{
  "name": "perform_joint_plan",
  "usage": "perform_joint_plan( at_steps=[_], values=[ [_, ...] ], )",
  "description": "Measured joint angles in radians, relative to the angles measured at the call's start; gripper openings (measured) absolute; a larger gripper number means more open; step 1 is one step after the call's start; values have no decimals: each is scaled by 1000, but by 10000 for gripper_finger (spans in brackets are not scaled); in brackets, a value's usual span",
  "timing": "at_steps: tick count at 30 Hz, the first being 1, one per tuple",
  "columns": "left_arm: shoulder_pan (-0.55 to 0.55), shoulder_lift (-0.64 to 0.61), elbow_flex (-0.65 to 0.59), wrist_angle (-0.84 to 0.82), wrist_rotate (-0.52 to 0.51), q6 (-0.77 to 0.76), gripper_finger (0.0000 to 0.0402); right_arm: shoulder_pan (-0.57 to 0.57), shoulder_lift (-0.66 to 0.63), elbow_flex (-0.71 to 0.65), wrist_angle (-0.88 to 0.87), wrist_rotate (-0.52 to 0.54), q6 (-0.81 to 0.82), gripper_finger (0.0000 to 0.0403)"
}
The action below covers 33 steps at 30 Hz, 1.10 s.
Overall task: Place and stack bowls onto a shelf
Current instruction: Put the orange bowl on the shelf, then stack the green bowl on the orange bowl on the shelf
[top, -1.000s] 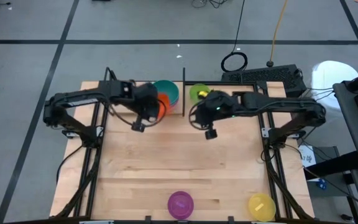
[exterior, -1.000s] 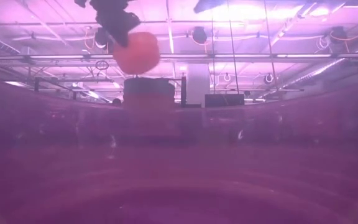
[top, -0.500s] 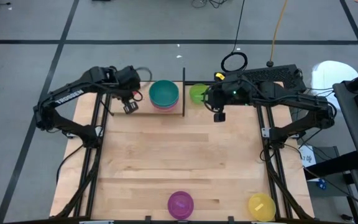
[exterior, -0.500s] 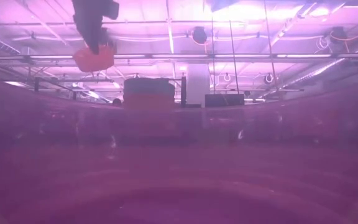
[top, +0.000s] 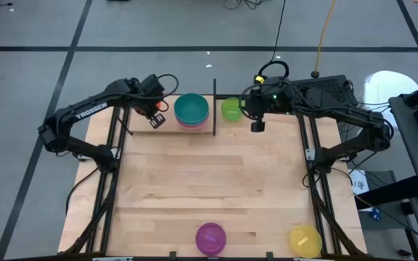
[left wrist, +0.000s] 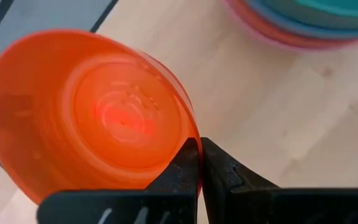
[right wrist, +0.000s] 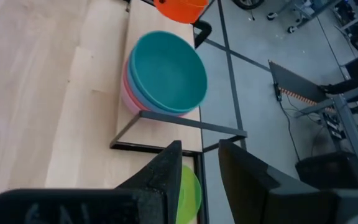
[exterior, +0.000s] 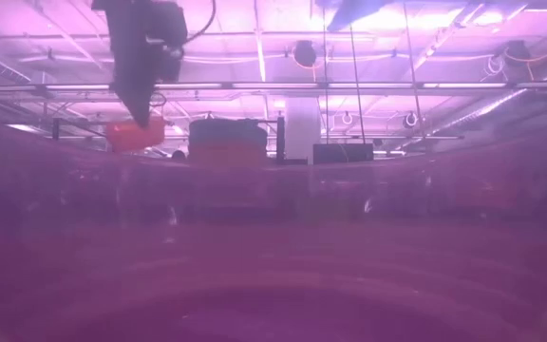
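Nearest, a purple bowl [top: 210, 238] and a yellow bowl [top: 305, 241] are waiting on the table's front edge. Farther back, the teal bowl [top: 191, 109] is topping a stack on the shelf [top: 171, 127] (pink beneath). The left gripper [top: 156, 119] is pinching the glossy orange bowl [left wrist: 86, 118] beside it; the right gripper [top: 257, 126], jaws spread, is hovering by the lime green bowl [top: 231, 109].

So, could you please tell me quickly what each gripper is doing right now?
Left gripper: closed on the rim of the round orange plastic bowl, held beside the shelf stack.
Right gripper: open, holding nothing, above the lime green bowl.
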Motion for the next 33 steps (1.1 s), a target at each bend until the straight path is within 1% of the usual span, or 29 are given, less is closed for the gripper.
perform_joint_plan(
  at_steps=[8, 13, 17, 18, 24, 29, 33],
  values=[
    [76, 1, -138, 167, 1, 14, 2, -24, 0, 0, 0, 0, -6, 100],
    [137, 1, -218, 254, 7, 30, 2, -25, 0, 0, 1, 0, -52, 100],
    [173, 1, -268, 298, 80, 41, 2, -25, 0, 0, 1, 0, -72, 100],
    [176, 1, -279, 313, 83, 43, 3, -25, 0, 0, 1, 0, -75, 100],
    [179, 1, -290, 359, 88, 100, 33, -25, 0, 0, 1, 0, -77, 100],
    [178, 1, -290, 443, 105, 47, 52, -25, 0, 0, 1, 0, -75, 100],
    [176, 1, -280, 453, 126, 27, 60, -25, 0, 0, 1, 0, -74, 100]
  ],
)
